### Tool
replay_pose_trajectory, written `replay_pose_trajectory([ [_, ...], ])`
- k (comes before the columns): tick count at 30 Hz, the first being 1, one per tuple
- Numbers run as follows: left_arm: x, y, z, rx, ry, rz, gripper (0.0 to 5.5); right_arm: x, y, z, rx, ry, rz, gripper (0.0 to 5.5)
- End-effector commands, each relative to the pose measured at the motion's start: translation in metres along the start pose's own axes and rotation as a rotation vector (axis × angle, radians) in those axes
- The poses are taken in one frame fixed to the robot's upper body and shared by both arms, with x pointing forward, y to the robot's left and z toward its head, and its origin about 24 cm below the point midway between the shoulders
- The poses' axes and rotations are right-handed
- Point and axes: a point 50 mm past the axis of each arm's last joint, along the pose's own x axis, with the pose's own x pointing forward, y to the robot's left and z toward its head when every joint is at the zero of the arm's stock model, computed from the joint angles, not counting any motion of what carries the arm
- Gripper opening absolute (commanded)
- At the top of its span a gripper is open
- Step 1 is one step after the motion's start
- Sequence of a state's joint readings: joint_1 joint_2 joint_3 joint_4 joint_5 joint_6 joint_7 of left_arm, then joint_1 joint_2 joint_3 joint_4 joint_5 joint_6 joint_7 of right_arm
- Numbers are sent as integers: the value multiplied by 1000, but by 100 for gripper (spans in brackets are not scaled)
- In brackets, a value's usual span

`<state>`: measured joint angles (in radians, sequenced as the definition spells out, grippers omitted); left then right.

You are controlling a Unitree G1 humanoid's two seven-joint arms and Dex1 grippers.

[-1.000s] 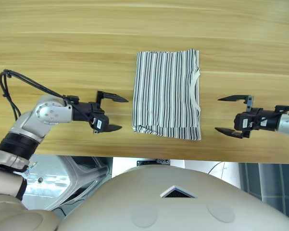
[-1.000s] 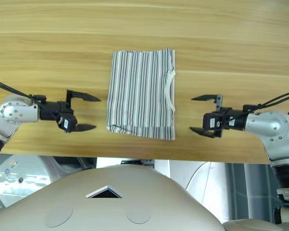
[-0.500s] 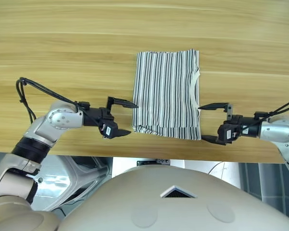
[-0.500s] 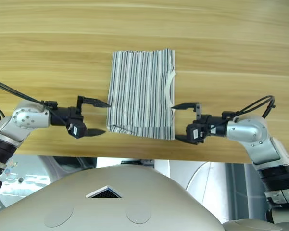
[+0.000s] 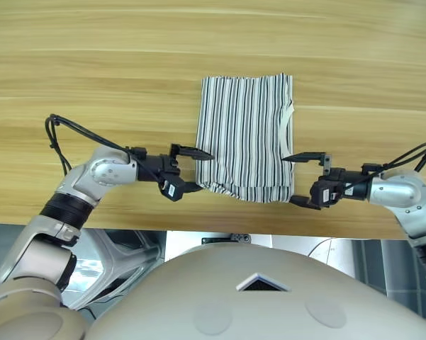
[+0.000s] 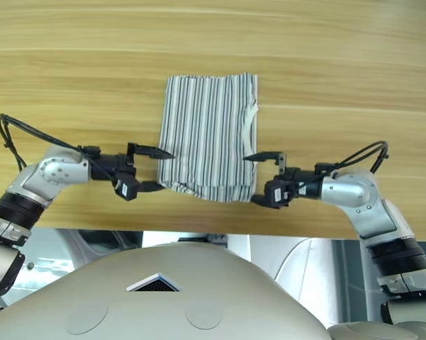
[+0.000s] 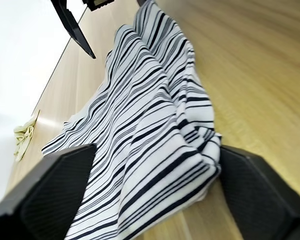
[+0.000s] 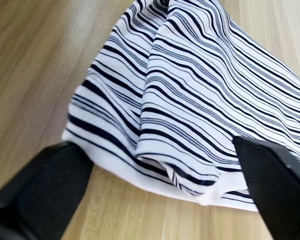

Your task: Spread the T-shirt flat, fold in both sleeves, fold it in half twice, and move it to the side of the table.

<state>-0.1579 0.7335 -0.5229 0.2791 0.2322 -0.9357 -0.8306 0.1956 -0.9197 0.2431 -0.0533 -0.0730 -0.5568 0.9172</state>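
The left arm reaches in from 8 o'clock of the cloth, and its left pincer (image 5: pixel 203 171) stands wide at the near-left corner of the T-shirt (image 5: pixel 247 134). One finger (image 7: pixel 55 195) lies over the stripes and the other sits low by the worktop (image 5: pixel 92 71), so the corner lies between them but is not yet nipped. The wrist view shows the layered edge bunched and slightly raised there. This is probably why the low finger is kept so close to the wood: it has to slide beneath every layer.

The T-shirt itself lies in the middle of the worktop as a tall, narrow rectangle running from 12 to 6 o'clock. No sleeve sticks out at either side, and the pale neckline runs along its 3 o'clock edge. It looks to have had one halving already, so the second fold is likely the step in hand.

At 4 o'clock of the cloth, the right pincer (image 5: pixel 289 180) mirrors the left one. It too gapes wide, with the near-right corner lying in the opening and the folded hem curling up between the fingers (image 8: pixel 45 185). Taking both near corners at once would let the 6 o'clock end be carried over toward 12 o'clock evenly. If one side closed on only some of the layers, the fold could skew.
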Motion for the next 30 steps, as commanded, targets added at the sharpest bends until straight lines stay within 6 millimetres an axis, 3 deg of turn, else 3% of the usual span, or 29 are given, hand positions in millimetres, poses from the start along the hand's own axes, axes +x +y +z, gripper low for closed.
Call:
replay_pose_trajectory([
  [1, 1, -15, -7, -34, 51, -94, 362, 3, 8, -8, 19, 62, 61, 414],
  [7, 1, -16, -8, -35, 51, -97, 264, 3, 8, -8, 16, 61, 70, 305],
  [20, 4, -15, -8, -34, 40, -87, 263, 2, 9, -5, 4, 37, 80, 43],
  [26, 5, -15, -6, -39, 29, -89, 263, 2, 8, -4, 0, 31, 80, 7],
  [30, 6, -17, -6, -46, 22, -101, 189, 2, 8, -4, -1, 32, 81, 7],
])
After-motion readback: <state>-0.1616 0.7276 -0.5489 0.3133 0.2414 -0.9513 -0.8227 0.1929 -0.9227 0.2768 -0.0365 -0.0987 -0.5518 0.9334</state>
